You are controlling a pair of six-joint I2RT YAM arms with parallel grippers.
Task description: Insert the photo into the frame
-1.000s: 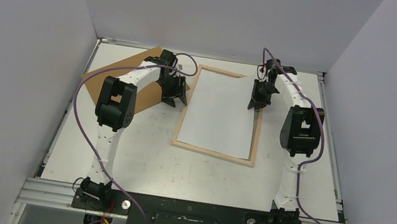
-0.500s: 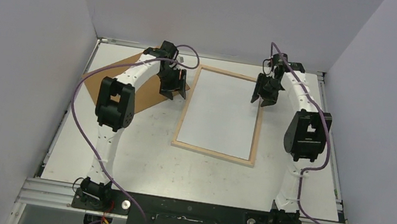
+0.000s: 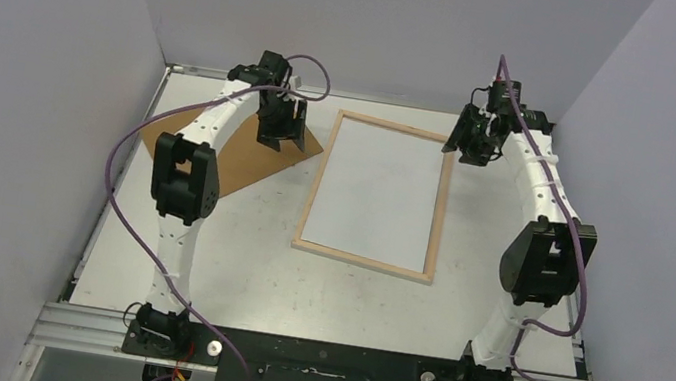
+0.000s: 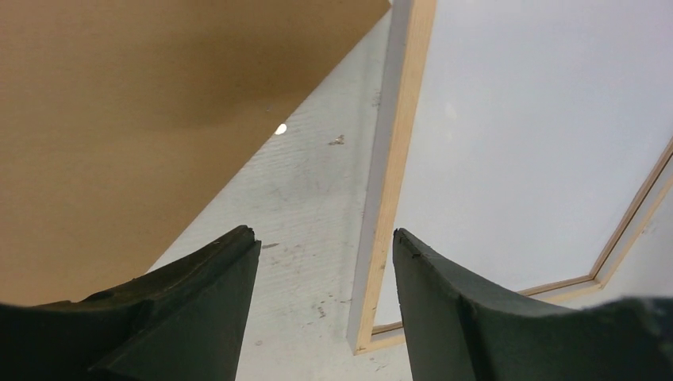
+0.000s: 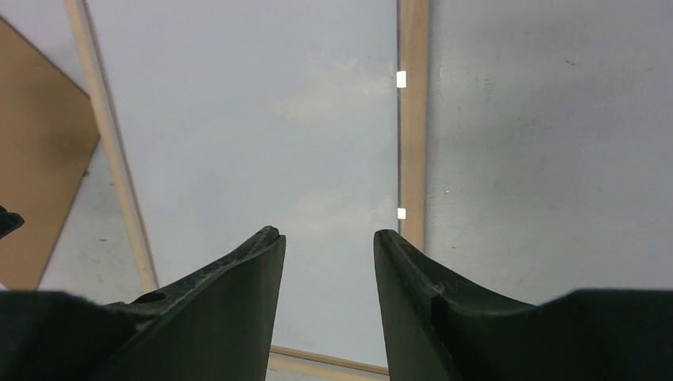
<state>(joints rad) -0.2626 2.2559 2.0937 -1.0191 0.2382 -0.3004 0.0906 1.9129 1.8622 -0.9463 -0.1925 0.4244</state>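
Photo (image 3: pixel 379 192) is seated loose in frame (image 3: pixel 364 260); left tool (image 4: pixel 325 238), right tool (image 5: pixel 327 234) are parted, empty; shift by hardboard (image 3: pixel 257 166) is risked.

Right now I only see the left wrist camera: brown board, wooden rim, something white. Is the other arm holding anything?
Observer: No. The right wrist camera shows its jaws open and empty over the white sheet.
Operator: Does that sheet fill the frame?
Observer: From above, yes: it lies flat inside the frame on all four sides.
Operator: Anything else I miss?
Observer: Two small white tabs on the right-hand rim.
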